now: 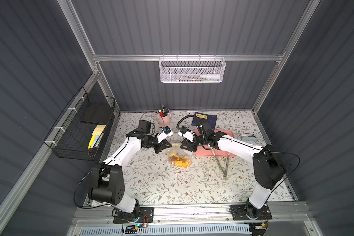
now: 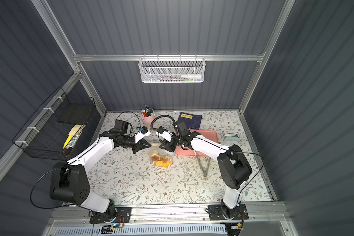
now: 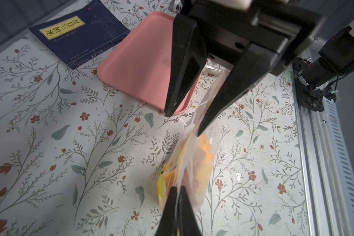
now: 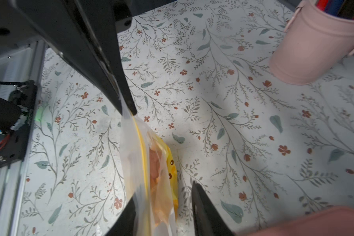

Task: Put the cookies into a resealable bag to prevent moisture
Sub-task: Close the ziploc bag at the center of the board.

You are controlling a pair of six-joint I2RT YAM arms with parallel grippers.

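The bag (image 1: 179, 154), with the cookies (image 1: 180, 161) inside, hangs over the middle of the table (image 1: 172, 183) between both grippers. The left gripper (image 3: 178, 189) is pinched tight on one top corner. The right gripper (image 4: 164, 192) has its jaws partly apart around the other end, with one finger touching the plastic.

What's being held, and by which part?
The left gripper pinches the resealable bag by one end of its zip edge; the right gripper stands open at the other.

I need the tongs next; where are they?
In both top views the metal tongs lie on the table at the robot's right, open ends on the pink tray's near edge.
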